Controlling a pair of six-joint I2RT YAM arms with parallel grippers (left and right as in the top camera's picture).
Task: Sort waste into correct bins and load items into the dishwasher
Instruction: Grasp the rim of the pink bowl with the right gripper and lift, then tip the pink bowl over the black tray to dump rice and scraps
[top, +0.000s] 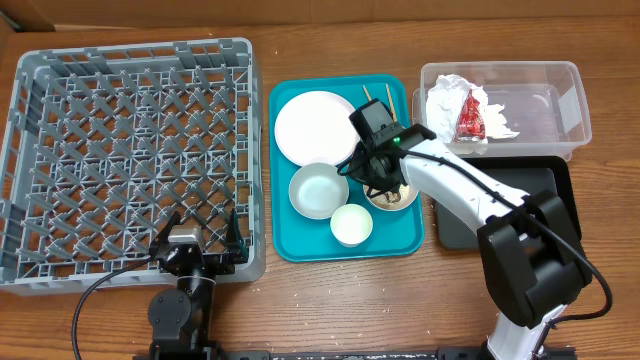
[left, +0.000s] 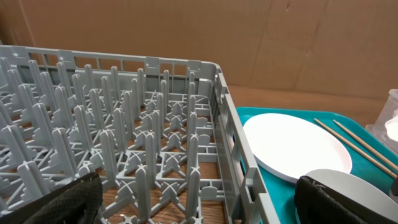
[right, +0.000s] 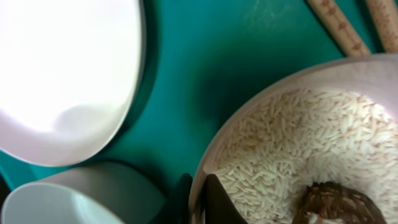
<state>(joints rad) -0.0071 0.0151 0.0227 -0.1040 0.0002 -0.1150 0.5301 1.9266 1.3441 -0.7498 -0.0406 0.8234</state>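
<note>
My right gripper (right: 200, 202) pinches the rim of the rice bowl (right: 249, 106) on the teal tray (right: 205, 74); my left gripper (top: 202, 228) hangs wide open at the rack (top: 120, 150) edge.

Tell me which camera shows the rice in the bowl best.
The right wrist view. The rice takes up the lower right of the frame, with single grains and a brown lump clear inside the bowl. The overhead view gives only a small speckled patch, half hidden by the right arm. The left wrist view does not show it.
</note>
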